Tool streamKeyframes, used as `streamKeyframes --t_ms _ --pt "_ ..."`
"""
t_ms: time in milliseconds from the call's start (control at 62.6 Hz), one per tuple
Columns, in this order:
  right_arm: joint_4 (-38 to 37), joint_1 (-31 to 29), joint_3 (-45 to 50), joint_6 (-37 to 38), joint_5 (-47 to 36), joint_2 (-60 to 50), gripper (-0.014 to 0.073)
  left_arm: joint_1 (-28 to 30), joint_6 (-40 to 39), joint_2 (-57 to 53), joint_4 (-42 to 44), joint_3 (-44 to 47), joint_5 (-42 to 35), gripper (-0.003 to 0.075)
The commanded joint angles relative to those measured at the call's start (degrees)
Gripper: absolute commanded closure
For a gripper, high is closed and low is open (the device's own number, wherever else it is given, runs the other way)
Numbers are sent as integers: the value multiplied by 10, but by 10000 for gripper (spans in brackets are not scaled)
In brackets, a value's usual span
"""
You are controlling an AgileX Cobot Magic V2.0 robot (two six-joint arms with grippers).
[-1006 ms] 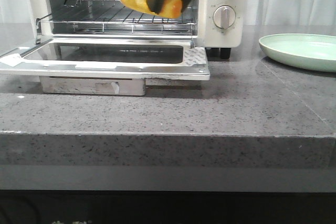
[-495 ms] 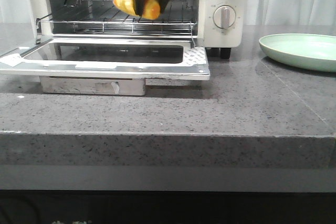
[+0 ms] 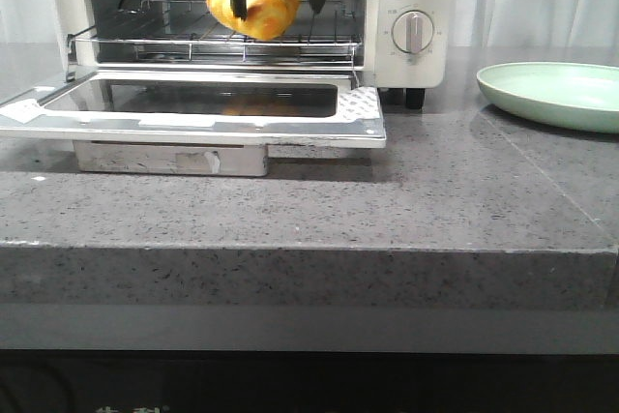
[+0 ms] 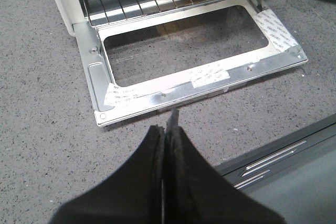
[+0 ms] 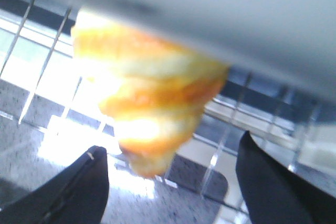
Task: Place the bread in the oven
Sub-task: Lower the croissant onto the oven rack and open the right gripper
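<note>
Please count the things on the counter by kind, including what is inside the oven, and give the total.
Oven: 1
Bread, on the oven's wire rack: 1
Green plate: 1
Total: 3

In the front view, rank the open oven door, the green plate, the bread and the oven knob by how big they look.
Largest to smallest:
1. Oven door, widest by far, also nearest the camera.
2. Green plate, though cut off at the frame edge.
3. Bread, sitting on the rack.
4. Oven knob.
</note>
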Motion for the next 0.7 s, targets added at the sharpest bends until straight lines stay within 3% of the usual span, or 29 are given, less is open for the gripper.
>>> streamKeyframes --t_ms 0,192,383,559,686 --pt "-10 0 -14 -22 18 -63 63 0 -1 -1 5 -15 -42 738" --pt "-6 4 52 -64 43 -126 63 0 -1 -1 5 -15 -42 738" --pt "-13 -11 196 -71 -16 -234 63 0 -1 -1 5 -15 -42 738" --pt "4 -77 371 -79 -105 -361 64 5 -1 -1 6 -15 -42 738" --pt "46 -130 471 -130 -146 -435 64 5 -1 -1 7 -15 -42 738"
